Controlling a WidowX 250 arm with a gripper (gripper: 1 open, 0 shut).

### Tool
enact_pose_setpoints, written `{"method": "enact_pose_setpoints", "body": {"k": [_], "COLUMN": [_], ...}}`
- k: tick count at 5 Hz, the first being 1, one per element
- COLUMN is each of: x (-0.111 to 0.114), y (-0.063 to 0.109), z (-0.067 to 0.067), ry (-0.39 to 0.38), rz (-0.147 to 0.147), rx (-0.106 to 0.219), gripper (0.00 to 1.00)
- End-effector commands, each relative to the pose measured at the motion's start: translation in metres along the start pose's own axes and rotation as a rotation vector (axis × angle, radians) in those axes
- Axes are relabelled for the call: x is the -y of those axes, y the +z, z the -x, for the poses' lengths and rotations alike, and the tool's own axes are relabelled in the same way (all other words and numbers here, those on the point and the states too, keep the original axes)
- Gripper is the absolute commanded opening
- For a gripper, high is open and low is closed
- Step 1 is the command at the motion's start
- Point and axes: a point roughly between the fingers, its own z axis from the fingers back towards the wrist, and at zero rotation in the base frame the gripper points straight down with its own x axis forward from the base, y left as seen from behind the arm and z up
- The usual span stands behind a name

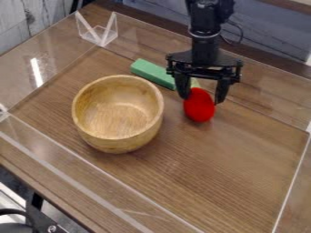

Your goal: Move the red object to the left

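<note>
Red object (199,106) sits on counter (219,173), right of wooden bowl (118,113), apart from it. Our hand (205,87) spread wide, pointing down, fingers straddling upper back of red object; contact we cannot tell. Nothing pinched yet. Green block (152,71) lies behind bowl, just left of hand. We judge task barely begun: grasp not made, lift and whole carry leftward, past bowl, remain.

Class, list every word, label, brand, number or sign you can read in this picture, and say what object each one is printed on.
None: no readable text on the wooden bowl, the red object, the green block, the gripper or the table.
</note>
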Motion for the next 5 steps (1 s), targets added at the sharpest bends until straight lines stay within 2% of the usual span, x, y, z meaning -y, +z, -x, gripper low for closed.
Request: {"method": "enact_pose_setpoints", "body": {"k": [1, 2, 3, 4, 5], "x": [0.005, 0.001, -0.005, -0.016, -0.023], "y": [0.021, 0.024, 0.055, 0.094, 0.120], "z": [-0.019, -0.024, -0.024, -0.025, -0.026], "ry": [-0.002, 0.006, -0.023, -0.047, -0.009], "rz": [0.020, 0.017, 0.044, 0.076, 0.094], "rx": [0.070, 0.072, 0.094, 0.131, 0.158], "gripper": [0.00, 0.00, 0.00, 0.00, 0.00]}}
